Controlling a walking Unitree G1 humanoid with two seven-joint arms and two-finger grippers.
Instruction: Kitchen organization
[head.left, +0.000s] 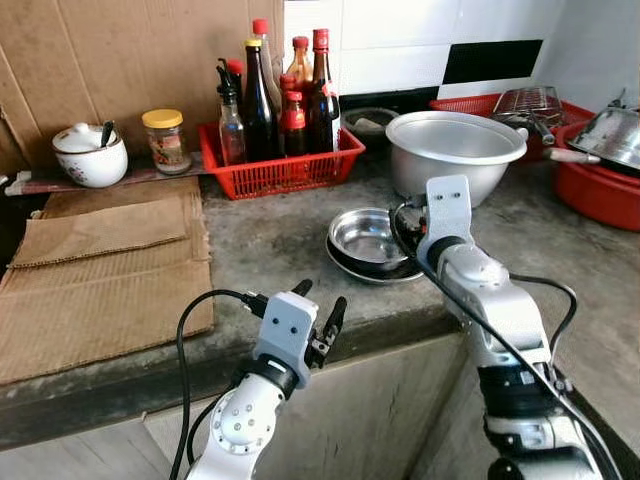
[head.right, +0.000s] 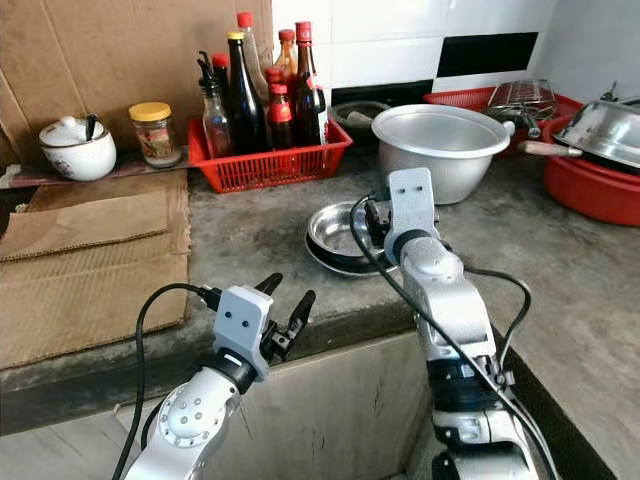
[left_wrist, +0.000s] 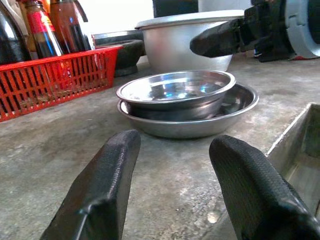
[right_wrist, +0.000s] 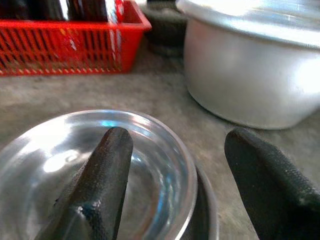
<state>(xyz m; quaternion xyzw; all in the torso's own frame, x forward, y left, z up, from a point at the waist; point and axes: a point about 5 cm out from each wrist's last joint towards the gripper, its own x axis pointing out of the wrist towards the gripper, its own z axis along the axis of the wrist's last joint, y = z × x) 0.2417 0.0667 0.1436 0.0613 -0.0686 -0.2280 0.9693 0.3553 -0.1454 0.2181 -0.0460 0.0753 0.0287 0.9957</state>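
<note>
currently the right gripper (right_wrist: 175, 185) hangs over the right rim of the steel bowl (head.left: 365, 235), fingers spread apart with one finger above the bowl's inside and the other outside its rim; it grips nothing. the steel bowl sits nested in a shallow steel plate (left_wrist: 240, 107) on the grey counter (head.left: 270, 245), just in front of the large aluminium pot (head.left: 455, 150). the left gripper (head.left: 318, 310) hovers at the counter's front edge, fingers parted and empty, pointing toward the bowl. a red basket (head.left: 285, 170) of sauce bottles (head.left: 262, 100) stands behind the bowl against the wall. left of the basket are a yellow-lidded jar (head.left: 165, 140) and a white lidded pot (head.left: 90, 155). flattened cardboard (head.left: 95, 275) covers the counter's left part. red tubs (head.left: 600, 185) with metalware stand at far right.
</note>
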